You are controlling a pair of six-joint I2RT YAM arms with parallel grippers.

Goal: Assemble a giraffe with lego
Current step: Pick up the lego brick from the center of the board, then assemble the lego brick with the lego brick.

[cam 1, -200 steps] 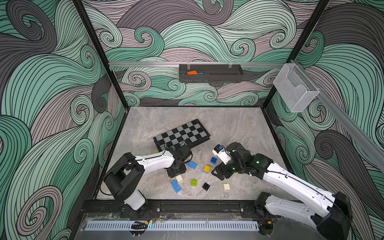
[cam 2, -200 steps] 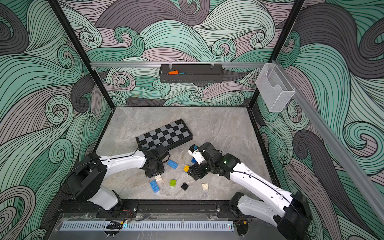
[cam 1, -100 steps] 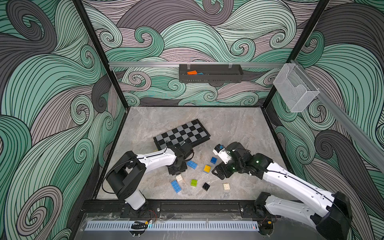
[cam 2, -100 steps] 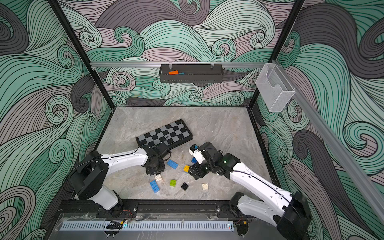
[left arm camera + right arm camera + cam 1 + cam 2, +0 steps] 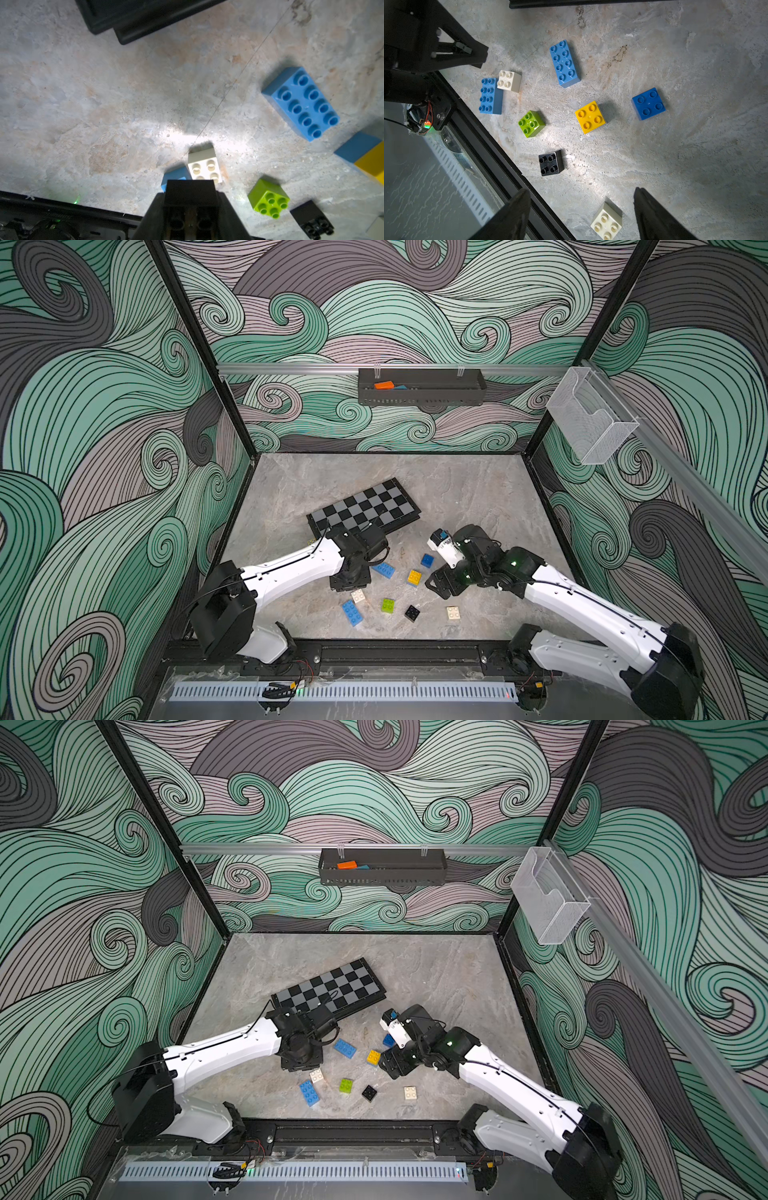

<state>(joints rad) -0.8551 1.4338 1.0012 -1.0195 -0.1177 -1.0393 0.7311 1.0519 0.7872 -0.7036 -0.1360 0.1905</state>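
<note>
No giraffe yet: seven loose bricks and a yellow-on-blue stack lie at near centre; left claw clamps a black brick, right claw gapes wide, empty.

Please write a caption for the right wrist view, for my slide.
Open right gripper above a yellow-on-blue stack and seven loose lego bricks on a marbled table, a white one nearest it.

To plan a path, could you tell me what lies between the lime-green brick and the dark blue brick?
The yellow brick, touching neither the lime-green brick nor the dark blue brick; the right wrist view shows it.
</note>
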